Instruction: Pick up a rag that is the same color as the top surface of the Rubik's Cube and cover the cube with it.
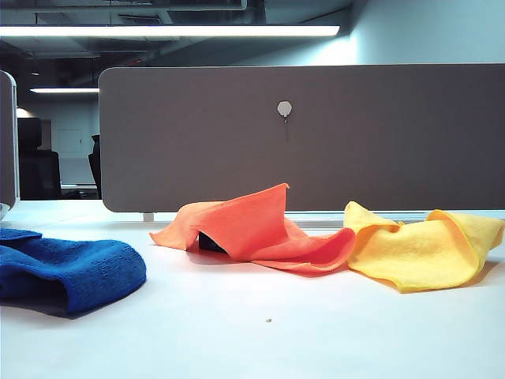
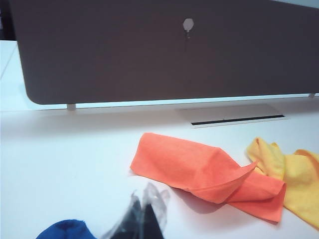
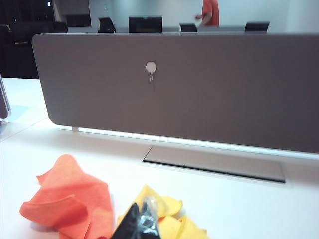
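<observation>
Covering step judged all but done: orange rag (image 1: 252, 229) draped over Rubik's Cube (image 1: 210, 242), only dark corner seen under cloth's near edge.

Left gripper (image 2: 142, 214) drawn clear, fingers together, nothing held; rag ahead of it and to one side, blue towel (image 2: 67, 230) just beside it.

Right gripper (image 3: 139, 219) tips seen together, empty; yellow cloth (image 3: 169, 219) directly beyond tips, rag off to side.

Next move judged: check coverage; exposed corner may call for tug on rag.

No brand, label or writing readable.
</observation>
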### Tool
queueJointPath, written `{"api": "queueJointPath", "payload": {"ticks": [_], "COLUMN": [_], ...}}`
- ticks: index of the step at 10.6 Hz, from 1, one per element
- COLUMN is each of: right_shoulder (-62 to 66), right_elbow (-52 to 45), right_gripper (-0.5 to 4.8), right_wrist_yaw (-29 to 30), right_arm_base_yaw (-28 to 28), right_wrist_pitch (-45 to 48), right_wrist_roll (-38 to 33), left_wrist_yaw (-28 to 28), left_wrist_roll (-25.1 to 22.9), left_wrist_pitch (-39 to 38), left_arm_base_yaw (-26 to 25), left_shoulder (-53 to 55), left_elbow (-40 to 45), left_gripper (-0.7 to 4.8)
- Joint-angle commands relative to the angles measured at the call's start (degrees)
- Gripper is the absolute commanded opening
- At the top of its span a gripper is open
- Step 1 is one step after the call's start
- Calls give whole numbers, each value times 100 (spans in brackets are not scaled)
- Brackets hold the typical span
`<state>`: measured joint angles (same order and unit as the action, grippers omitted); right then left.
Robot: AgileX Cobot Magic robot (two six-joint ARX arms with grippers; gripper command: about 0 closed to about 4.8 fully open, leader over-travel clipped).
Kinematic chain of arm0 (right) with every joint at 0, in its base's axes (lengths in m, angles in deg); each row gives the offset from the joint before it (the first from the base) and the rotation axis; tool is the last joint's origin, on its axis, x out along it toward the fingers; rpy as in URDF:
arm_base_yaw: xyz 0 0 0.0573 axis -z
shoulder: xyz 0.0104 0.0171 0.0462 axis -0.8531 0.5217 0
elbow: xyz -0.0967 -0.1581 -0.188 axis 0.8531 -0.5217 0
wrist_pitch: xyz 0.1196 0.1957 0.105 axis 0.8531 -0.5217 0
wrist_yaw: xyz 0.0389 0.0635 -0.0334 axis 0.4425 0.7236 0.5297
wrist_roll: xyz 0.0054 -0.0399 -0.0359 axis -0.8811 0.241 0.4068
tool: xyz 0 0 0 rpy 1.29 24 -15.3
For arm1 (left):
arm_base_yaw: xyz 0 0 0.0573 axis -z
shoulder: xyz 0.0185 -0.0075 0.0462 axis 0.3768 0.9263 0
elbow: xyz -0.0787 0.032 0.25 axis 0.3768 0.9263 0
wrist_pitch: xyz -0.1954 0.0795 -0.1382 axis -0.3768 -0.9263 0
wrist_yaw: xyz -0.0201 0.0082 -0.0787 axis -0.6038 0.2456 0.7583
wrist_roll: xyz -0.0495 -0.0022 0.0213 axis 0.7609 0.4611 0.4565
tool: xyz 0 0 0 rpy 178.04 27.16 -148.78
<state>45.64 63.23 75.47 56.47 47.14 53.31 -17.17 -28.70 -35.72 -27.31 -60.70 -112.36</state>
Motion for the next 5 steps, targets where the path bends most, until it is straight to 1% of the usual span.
{"api": "queueJointPath", "payload": {"ticks": [1, 2, 3, 4, 5], "right_shoulder": [-4, -4, -2, 13, 17], "right_elbow": [-234, -667, -901, -1241, -1482], "right_gripper": [-1, -1, -1, -1, -1], "right_wrist_yaw": [-7, -28, -28, -79, -225], "right_arm_base_yaw": [2, 7, 4, 9, 9], "right_wrist_pitch": [431, 1049, 1370, 1902, 2210], "right_wrist_roll": [-203, -393, -400, -400, -400], "left_wrist_yaw": [-72, -70, -157, -240, -372], "left_wrist_roll": [15, 205, 297, 295, 264], "left_wrist_pitch": [-503, -514, -479, -448, -452], "left_arm_base_yaw": [7, 9, 9, 9, 9], "left_shoulder": [-817, -1029, -1029, -1029, -1029], "left_elbow": [356, 483, 483, 483, 487], "left_gripper": [-5, -5, -5, -5, -5]}}
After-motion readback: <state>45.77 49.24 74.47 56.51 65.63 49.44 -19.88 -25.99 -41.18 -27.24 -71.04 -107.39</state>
